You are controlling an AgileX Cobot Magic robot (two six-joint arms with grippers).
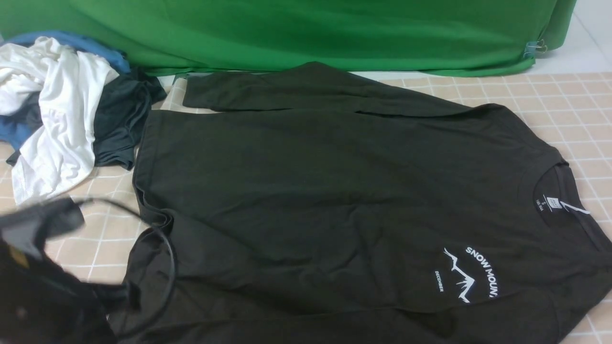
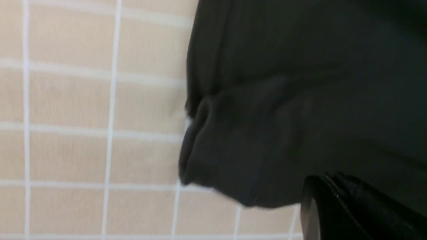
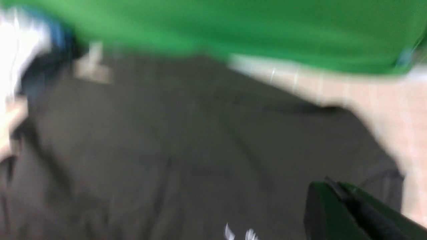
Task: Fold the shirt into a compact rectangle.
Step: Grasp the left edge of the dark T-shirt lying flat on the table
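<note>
The black long-sleeved shirt (image 1: 325, 200) lies flat on the checked tablecloth (image 1: 550, 95), collar at the right and hem at the left. Its white mountain print (image 1: 471, 274) and neck label (image 1: 553, 202) face up. The far sleeve (image 1: 287, 91) is folded across the top edge. My left arm (image 1: 38, 229) is a dark blur at the lower left, by the hem. In the left wrist view the left gripper (image 2: 325, 180) is shut and empty over a rumpled edge of the shirt (image 2: 283, 116). The right wrist view is blurred: the right gripper (image 3: 328, 186) hangs shut above the shirt (image 3: 200, 150).
A pile of clothes sits at the far left: a white garment (image 1: 52, 105), a dark teal one (image 1: 119, 119) and a blue one (image 1: 71, 43). A green cloth (image 1: 311, 33) hangs along the back. A black cable (image 1: 167, 248) loops over the shirt's hem corner.
</note>
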